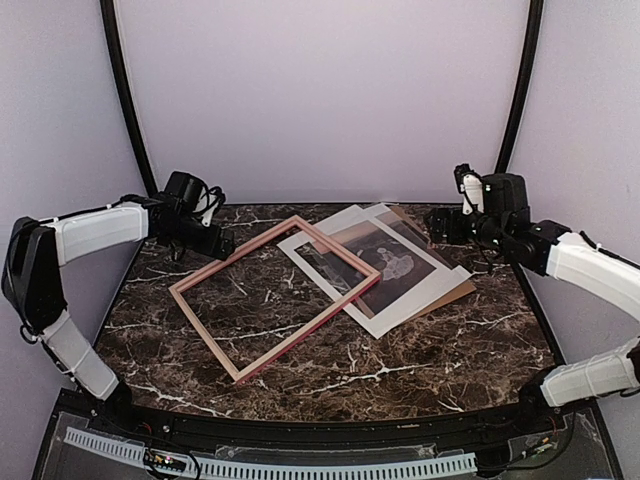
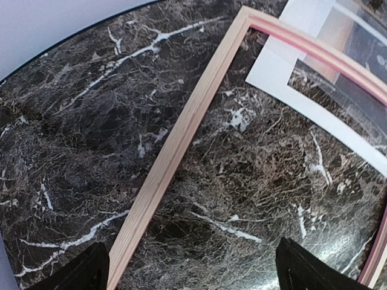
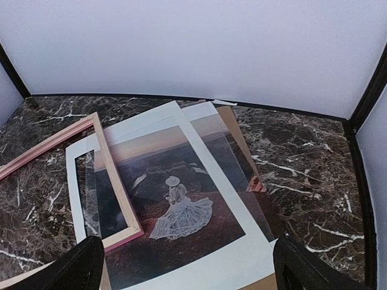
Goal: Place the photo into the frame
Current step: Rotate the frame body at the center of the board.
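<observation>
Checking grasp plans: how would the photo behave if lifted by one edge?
Probably floppy: the photo looks like a thin flat sheet. Likely slides easily, lying on other loose sheets. A corner of the frame lies over it, so pulling might drag the frame.

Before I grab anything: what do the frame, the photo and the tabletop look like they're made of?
The frame: pale bare wood with visible grain lines and a pink, apparently painted face. The photo: thin paper print with a white border; finish unclear. The tabletop: dark marble look with white veins; could be stone or laminate.
</observation>
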You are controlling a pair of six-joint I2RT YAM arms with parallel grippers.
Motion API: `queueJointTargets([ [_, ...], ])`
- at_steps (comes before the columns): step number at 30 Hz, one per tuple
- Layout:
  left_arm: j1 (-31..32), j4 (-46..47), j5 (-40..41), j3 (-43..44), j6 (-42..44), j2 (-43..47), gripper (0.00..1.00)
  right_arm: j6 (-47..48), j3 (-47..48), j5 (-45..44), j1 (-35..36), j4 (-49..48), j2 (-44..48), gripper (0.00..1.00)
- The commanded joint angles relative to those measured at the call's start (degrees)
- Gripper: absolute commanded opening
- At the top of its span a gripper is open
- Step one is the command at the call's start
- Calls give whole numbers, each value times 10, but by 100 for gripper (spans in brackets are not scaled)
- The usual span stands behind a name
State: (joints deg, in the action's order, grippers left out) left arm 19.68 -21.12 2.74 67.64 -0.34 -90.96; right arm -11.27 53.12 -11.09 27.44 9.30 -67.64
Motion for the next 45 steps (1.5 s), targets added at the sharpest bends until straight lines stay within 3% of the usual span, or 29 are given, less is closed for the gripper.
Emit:
queueJointTargets([
  [1, -1, -64, -9, 67, 79, -59, 99, -30, -3, 49, 15, -5, -5, 99],
  [8, -35, -82, -49, 159, 152, -172, 99, -46, -24, 104, 29, -14, -10, 99],
  [19, -56, -86, -90, 261, 185, -300, 99, -61, -50, 133, 41, -28, -6, 99],
  [24, -56, -91, -85, 280, 187, -329, 93, -73, -59, 128, 43, -29, -3, 99],
  [31, -56, -85, -67, 262, 178, -338, 69, -74, -62, 123, 44, -31, -4, 99],
  [38, -57, -115, -37, 215, 118, -316, 36, -73, -60, 103, 44, -33, -12, 99],
  [45, -50, -99, -2, 87, 21, -225, 22, -66, -54, 94, 44, -9, -3, 99],
])
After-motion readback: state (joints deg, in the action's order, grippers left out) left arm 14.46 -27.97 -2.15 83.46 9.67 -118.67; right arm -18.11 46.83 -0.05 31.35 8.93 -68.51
